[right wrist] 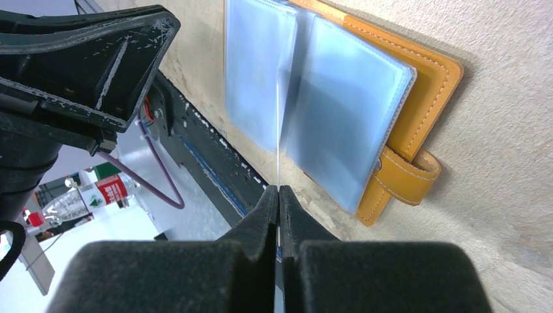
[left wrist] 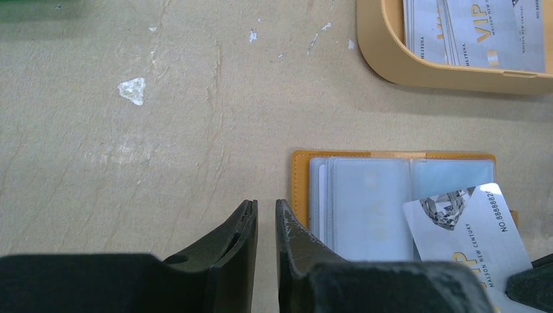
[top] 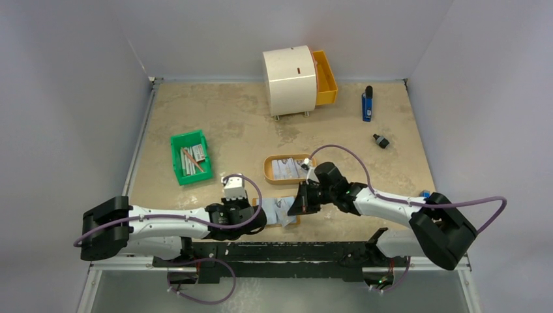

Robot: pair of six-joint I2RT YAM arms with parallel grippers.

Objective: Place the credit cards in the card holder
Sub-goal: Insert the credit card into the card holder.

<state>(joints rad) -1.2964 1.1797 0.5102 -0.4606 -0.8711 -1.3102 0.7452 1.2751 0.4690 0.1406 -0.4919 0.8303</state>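
Note:
The tan card holder (top: 282,214) lies open at the table's near edge, its clear sleeves (left wrist: 368,205) facing up. My right gripper (right wrist: 279,190) is shut on one credit card (right wrist: 278,130), seen edge-on, its far end among the sleeves of the holder (right wrist: 417,85). The same white VIP card (left wrist: 473,238) slants over the holder's right page. My left gripper (left wrist: 266,205) stands slightly open with nothing between its fingers, just beside the holder's left edge. More credit cards (left wrist: 476,29) lie in a tan tray (left wrist: 385,65) beyond the holder.
A green bin (top: 190,156) of grey bars sits at the left. A white round drawer unit (top: 290,79) with a yellow drawer (top: 326,78) stands at the back. A blue object (top: 367,104) and a small black one (top: 381,141) lie at the right.

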